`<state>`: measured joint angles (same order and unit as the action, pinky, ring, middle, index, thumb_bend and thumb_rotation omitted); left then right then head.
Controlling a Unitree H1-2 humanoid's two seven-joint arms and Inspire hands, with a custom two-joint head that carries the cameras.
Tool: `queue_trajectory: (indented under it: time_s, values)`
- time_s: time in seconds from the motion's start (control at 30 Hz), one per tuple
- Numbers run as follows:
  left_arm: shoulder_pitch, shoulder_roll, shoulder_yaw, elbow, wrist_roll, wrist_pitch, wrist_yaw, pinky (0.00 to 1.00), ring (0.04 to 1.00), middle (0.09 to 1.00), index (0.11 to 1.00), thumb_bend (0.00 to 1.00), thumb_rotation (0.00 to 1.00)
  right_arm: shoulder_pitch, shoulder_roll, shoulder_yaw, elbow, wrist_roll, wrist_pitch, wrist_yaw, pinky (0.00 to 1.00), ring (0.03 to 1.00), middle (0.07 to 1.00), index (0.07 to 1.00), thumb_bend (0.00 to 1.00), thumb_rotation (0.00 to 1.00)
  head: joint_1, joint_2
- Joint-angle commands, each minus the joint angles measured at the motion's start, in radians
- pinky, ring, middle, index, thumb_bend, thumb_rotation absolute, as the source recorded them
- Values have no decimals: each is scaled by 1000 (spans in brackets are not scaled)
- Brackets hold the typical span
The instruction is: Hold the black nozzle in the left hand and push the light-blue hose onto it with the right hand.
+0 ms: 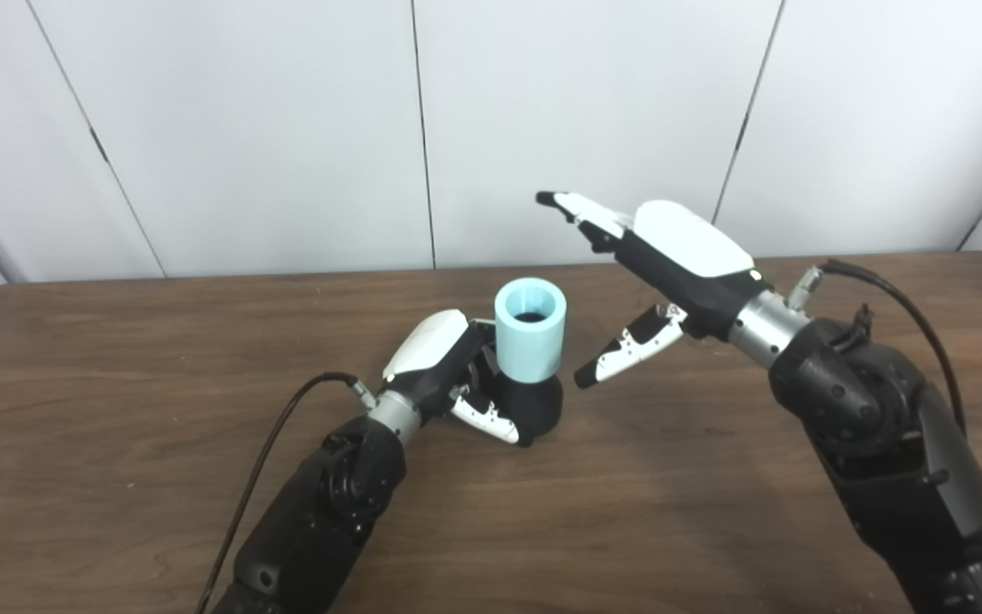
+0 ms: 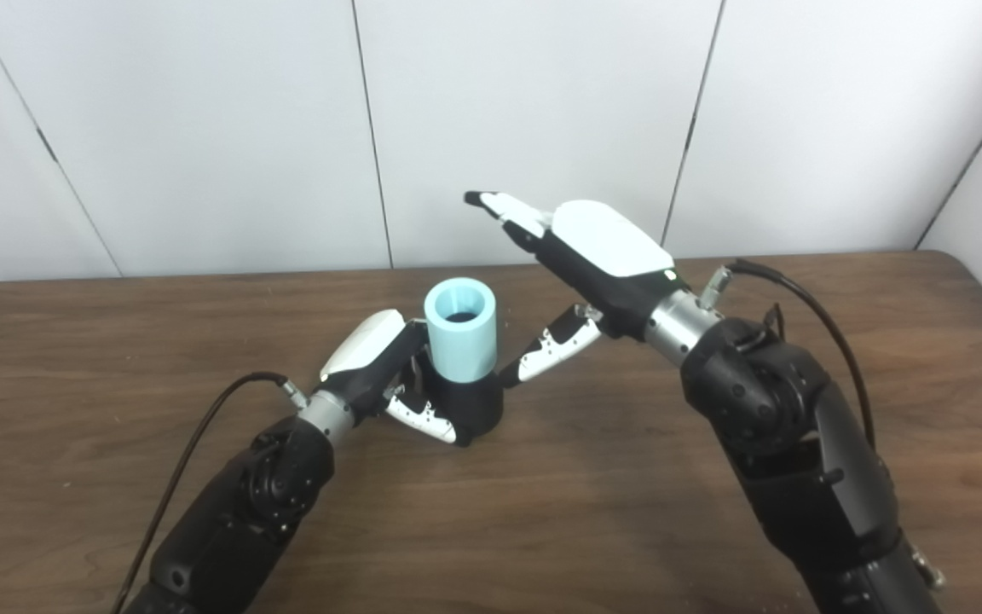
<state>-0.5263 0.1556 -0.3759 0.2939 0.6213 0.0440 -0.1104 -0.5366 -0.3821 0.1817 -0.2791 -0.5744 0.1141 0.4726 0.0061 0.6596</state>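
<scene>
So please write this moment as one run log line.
left hand: shut on black nozzle | light-blue hose: upright on nozzle | right hand: open, apart from hose

The tabletop (image 1: 116,358) is showing dark, matt wood grain. The light-blue hose (image 1: 529,337) is looking like smooth matt plastic, and the black nozzle (image 1: 538,405) is appearing matt too. Glossy white plastic is covering the right hand (image 1: 670,256).
</scene>
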Motion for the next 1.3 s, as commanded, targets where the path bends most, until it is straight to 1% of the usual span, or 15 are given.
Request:
queue_trajectory:
  time_s: [0.0,0.1,0.2,0.33,0.4,0.47,0.6,0.7,0.77,0.87,0.97,1.0,1.1,1.2,1.27]
  values:
    - [-27,13,6,7,12,13,5,312,401,414,518,520,0,-44,-6,-30,-28,22,8,-29,713,911,999,1000,814,203,2,-1]
    - [-28,13,5,8,13,13,6,313,379,461,494,526,0,-39,-19,-32,-36,27,41,-1,709,921,1000,1000,829,183,4,-1]
    - [-27,15,6,9,12,10,7,289,364,473,488,527,0,-27,-51,-17,-63,14,130,73,712,917,986,1000,814,111,3,-4]
    - [-25,17,8,10,10,8,8,306,394,413,519,520,0,-12,-61,-16,-76,12,194,94,638,825,911,968,799,11,6,-8]
    - [-24,17,8,8,12,9,9,306,397,411,521,520,0,8,-44,-33,-77,21,212,61,585,749,833,885,795,2,8,-9]
    - [-21,18,8,6,14,10,11,305,390,467,492,526,0,53,20,-87,-61,55,195,-46,487,637,711,770,785,0,7,-11]
    - [-18,17,8,5,11,9,13,304,389,475,488,527,0,118,147,-176,6,131,106,-242,413,526,615,697,771,0,5,-16]
    - [-18,16,7,0,9,8,10,328,414,419,518,521,0,150,212,-214,57,166,51,-347,385,482,572,646,758,0,10,-17]
    - [-19,16,7,-4,8,9,8,338,422,415,521,520,0,165,243,-228,79,181,28,-401,377,466,504,607,603,0,10,-17]
    - [-18,16,7,-11,10,9,9,328,407,450,501,524,0,180,266,-234,103,201,8,-446,385,445,472,532,533,0,11,-18]
    - [-15,17,6,-16,11,10,9,319,399,473,489,527,0,196,268,-231,120,232,-12,-465,389,440,467,528,525,0,16,-16]
    - [-14,17,6,-17,11,10,10,322,406,441,504,523,0,202,265,-230,125,244,-22,-466,388,441,468,529,524,0,16,-16]
    - [-6,18,7,-31,11,14,7,326,414,411,519,520,0,224,256,-224,128,275,-38,-459,385,482,480,522,524,0,24,-14]
    - [0,20,9,-41,9,15,4,327,407,469,491,526,0,246,250,-220,123,292,-45,-454,396,529,489,509,526,0,29,-13]
    - [4,22,10,-44,7,15,5,308,365,471,488,527,0,261,251,-220,117,306,-48,-456,419,568,635,668,714,33,29,-10]
